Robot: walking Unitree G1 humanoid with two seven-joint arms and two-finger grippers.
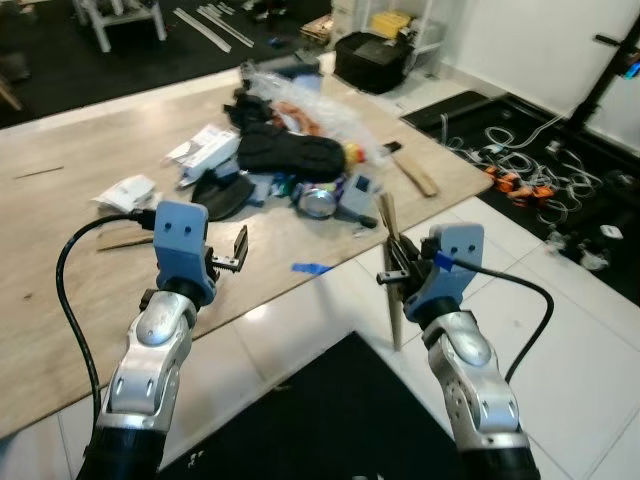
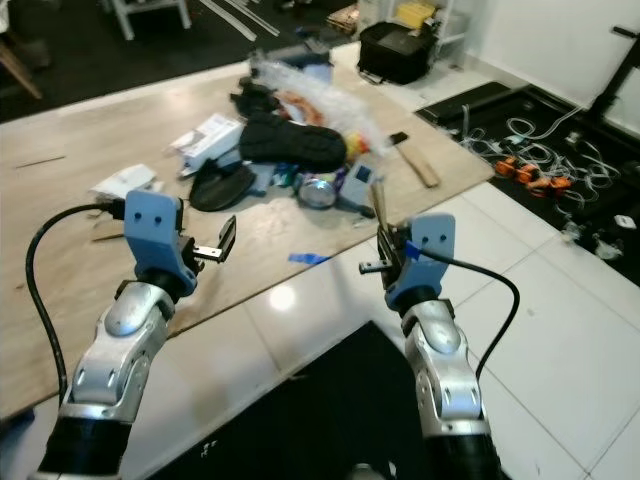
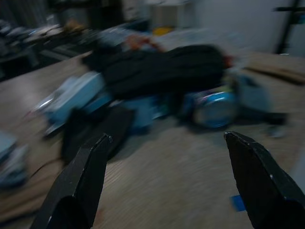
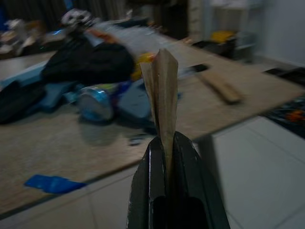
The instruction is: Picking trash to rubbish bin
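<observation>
Right gripper clamped on one folded brown paper strip; left gripper spread wide, holding nothing.
One trash pile lies on the wooden table ahead of both grippers: one can, one blue scrap nearest.

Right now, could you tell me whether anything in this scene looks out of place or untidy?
Yes. A heap of litter sprawls over the wooden table top: dark fabric, plastic wrap, paper scraps and a can on its side. A blue scrap lies apart near the table's edge. The right gripper is shut on a folded brown paper strip; the left gripper is open.
</observation>
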